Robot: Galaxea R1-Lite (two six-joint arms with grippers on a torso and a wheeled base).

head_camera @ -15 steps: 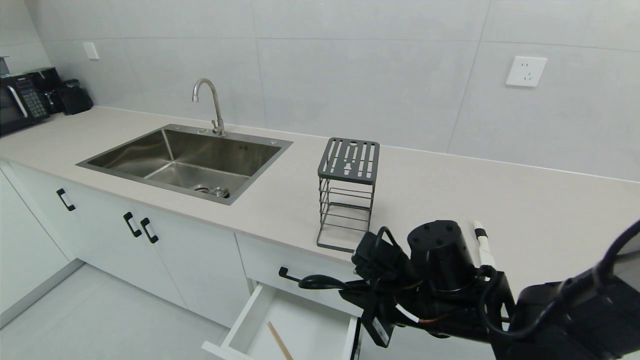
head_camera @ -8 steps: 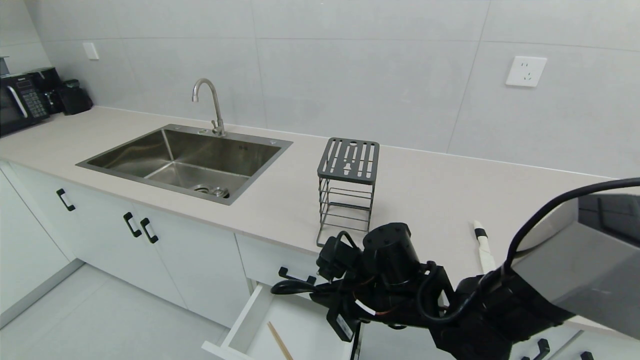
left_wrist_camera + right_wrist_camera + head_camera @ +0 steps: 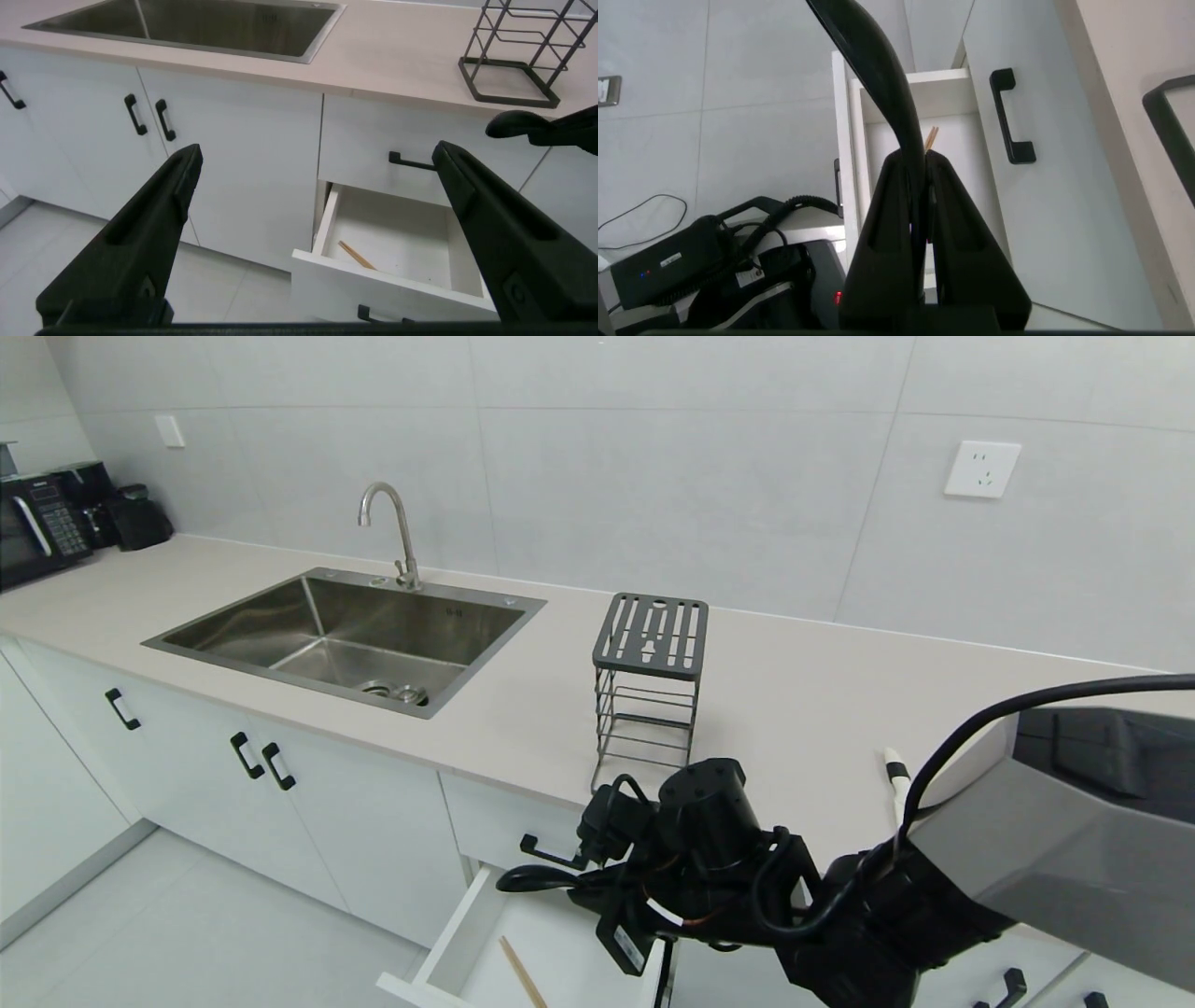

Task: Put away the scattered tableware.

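Countertop (image 3: 794,691) ran along the tiled wall in the head view, with the sink (image 3: 280,616) set into it on the left and a wire rack (image 3: 651,691) standing upright near the front edge. Below the rack the drawer (image 3: 455,929) stood pulled out, with a chopstick (image 3: 521,973) lying on its floor. The right gripper (image 3: 602,887) hung in the air above the open drawer, and a black spoon (image 3: 527,877) stuck out from it roughly level toward the left. A white utensil (image 3: 894,773) lay on the countertop to the right of the rack, partly hidden behind the right arm. From the left wrist, the left gripper (image 3: 318,159) had its jaws spread wide with nothing between them. It sat well out from the cabinets and faced the open drawer, where the chopstick lay slantwise. The spoon's bowl showed in the air in front of the rack's base. From the right wrist, the jaws were pressed together on the spoon's handle, pinching it, and the spoon reached out over the drawer and the chopstick below.
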